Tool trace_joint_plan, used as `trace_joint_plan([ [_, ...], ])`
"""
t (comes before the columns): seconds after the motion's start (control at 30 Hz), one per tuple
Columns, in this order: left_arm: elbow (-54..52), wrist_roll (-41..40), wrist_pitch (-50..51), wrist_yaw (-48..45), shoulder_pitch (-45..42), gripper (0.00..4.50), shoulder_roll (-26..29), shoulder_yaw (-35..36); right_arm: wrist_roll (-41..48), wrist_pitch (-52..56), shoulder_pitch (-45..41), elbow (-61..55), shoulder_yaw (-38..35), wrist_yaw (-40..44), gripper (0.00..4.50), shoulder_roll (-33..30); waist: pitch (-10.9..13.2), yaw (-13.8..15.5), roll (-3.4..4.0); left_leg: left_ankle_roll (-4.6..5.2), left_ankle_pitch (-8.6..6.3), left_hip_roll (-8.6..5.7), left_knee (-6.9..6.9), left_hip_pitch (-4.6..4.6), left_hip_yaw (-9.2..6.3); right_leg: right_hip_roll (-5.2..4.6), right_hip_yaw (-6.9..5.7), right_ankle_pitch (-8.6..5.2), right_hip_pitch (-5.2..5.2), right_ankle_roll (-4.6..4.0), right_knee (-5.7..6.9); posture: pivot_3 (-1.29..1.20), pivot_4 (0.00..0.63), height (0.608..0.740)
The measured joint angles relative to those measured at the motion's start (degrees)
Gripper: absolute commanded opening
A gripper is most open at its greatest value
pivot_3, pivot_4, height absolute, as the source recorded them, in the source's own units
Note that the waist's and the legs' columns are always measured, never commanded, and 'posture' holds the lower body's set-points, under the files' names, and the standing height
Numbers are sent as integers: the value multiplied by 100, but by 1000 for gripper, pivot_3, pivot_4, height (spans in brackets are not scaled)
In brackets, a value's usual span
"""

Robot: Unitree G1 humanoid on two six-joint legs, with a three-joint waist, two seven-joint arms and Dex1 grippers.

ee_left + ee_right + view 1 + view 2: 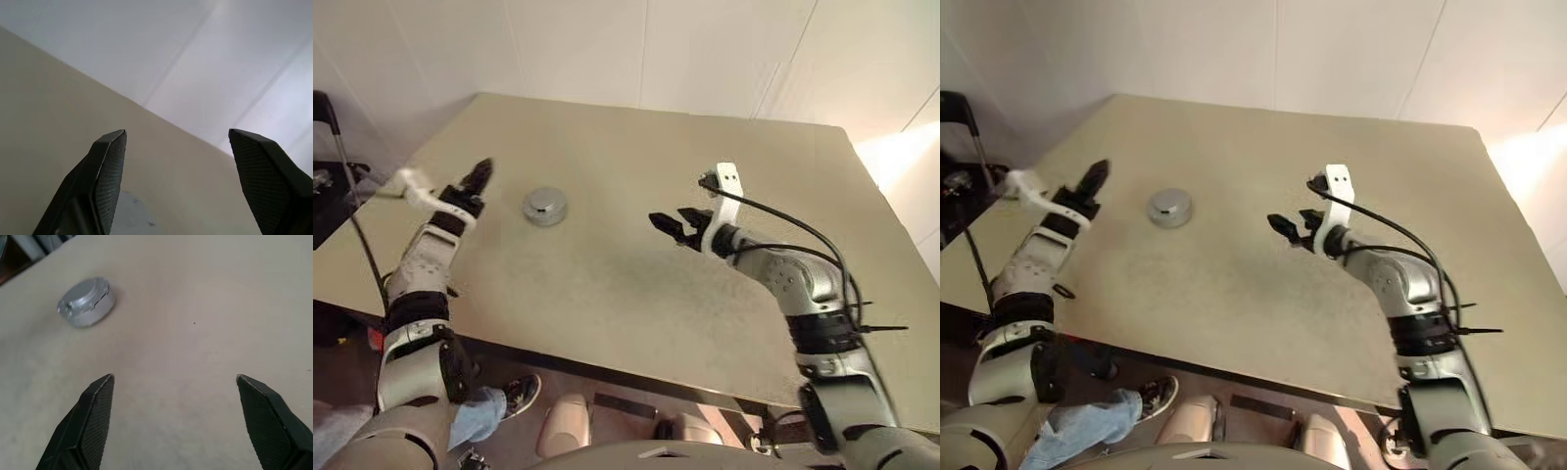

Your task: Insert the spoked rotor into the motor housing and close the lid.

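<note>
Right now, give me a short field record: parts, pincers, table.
assembly: round silver-grey metal motor housing standing on the table, flat grey-silver lid seated on top
rotor: no loose one on the table
left pincer: open, empty, raised beside the housing, not touching it
right pincer: open, empty, apart from the housing, fingers pointing toward it
table: beige flat tabletop
task state: looks closed, both pincers off it

The silver motor housing [544, 206], lid [83, 292] on, sits on the table [636, 284].
</note>
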Motion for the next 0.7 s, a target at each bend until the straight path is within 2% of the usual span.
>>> trace_joint_plan([
  [0.1, -863, 317, 204, -381, 172, 3506, 103, -778, -386, -562, 199, 30, -9, 916, 4500, -591, -1, -94, 2, 1, 0, 19, -2, 11, 3, 22, 6, 0, 19, -12, 6, 0, 0, 740],
  [0.17, -1095, 750, 164, -670, 403, 3506, 172, -1409, -614, -835, 249, 252, -18, 1272, 4500, -720, -8, -187, 15, 3, -1, 35, -5, 50, 11, 35, 9, -24, 46, -39, 5, 0, 0, 740],
  [0.27, -998, 1193, 85, -815, 731, 3506, 128, -1952, -957, -1095, 248, 623, -5, 1420, 4500, -702, -9, -288, 18, -3, 5, 51, -3, 47, 12, 50, 9, -24, 37, -65, 10, 0, 0, 740],
  [0.4, -887, 1450, 17, -807, 956, 3506, -23, -2100, -1293, -1263, 230, 996, -8, 1461, 4500, -501, -8, -323, 18, -1, 8, 55, 7, 45, 12, 51, 3, -8, 20, -94, 14, 0, 0, 740],
  [0.7, -888, 1675, -78, -744, 956, 3506, -228, -2099, -1703, -1464, -135, 1382, -8, 1590, 4500, -230, -9, -313, 20, 11, 9, 54, 11, 50, 13, 49, 4, -6, 26, -101, 14, 0, 0, 740],
])
